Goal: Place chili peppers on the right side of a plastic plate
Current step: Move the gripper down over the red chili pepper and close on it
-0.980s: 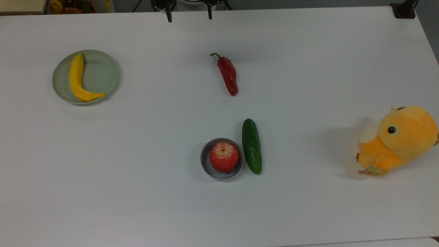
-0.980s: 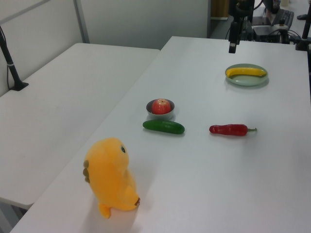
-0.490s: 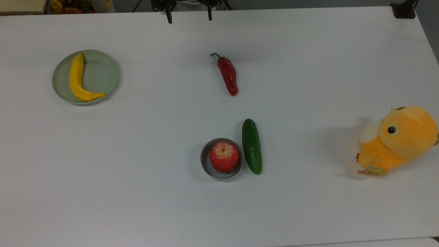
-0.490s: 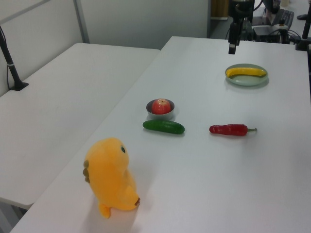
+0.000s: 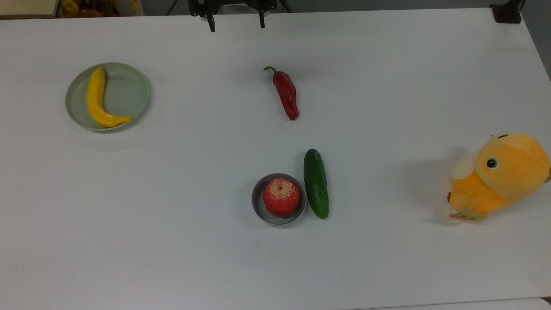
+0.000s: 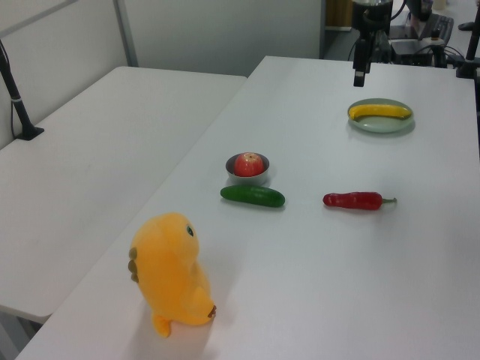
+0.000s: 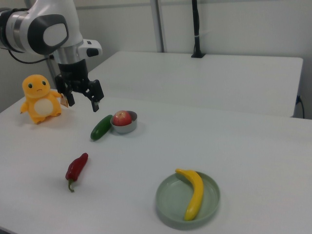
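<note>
Tool (image 5: 236, 20) lower now, open, w/ cucumber (image 5: 316, 183) beside bowl (image 5: 261, 209)

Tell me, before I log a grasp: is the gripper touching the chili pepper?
Apart: the top view shows the gripper near the table edge, bare tabletop separating it from the chili pepper.

A second white table (image 6: 112, 142) stands beside the white work table (image 6: 360, 285), before pale partition walls (image 6: 217, 30).
</note>
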{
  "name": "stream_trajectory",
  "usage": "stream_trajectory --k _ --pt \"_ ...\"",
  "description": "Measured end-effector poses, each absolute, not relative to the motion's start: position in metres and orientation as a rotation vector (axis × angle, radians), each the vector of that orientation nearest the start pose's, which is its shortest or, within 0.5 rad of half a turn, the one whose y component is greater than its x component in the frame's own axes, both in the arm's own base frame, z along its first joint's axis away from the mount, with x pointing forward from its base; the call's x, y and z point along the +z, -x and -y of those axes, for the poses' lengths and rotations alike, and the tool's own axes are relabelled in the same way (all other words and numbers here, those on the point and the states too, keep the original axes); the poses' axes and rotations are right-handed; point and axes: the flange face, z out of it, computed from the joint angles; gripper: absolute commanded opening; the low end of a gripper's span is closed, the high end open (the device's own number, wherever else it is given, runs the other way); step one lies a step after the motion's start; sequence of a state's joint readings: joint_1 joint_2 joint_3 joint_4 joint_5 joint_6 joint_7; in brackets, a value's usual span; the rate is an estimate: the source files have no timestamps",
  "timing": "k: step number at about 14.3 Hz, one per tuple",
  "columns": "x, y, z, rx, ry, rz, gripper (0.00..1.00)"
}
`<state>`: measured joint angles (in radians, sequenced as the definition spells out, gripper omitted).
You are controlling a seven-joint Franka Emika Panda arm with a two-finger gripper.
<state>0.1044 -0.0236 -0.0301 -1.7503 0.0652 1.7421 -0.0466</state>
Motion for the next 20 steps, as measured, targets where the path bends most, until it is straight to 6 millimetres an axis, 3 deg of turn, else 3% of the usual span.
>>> stream_trajectory --k 2,4,7,9,11,14,20 --pt "0.558 -0.557 -0.044 0.003 3.068 0.245 1.00" --pt "0.531 -0.550 -0.038 0.133 3.047 0.378 1.00" --pt "0.492 -0.538 -0.046 0.286 3.022 0.450 1.00" --pt "0.439 -0.520 -0.069 0.465 2.989 0.511 1.00" --pt "0.404 -0.509 -0.096 0.561 2.965 0.586 1.00" --pt "0.377 -0.509 -0.120 0.490 2.986 0.610 1.00" --pt "0.329 -0.524 -0.140 0.317 3.030 0.538 1.00"
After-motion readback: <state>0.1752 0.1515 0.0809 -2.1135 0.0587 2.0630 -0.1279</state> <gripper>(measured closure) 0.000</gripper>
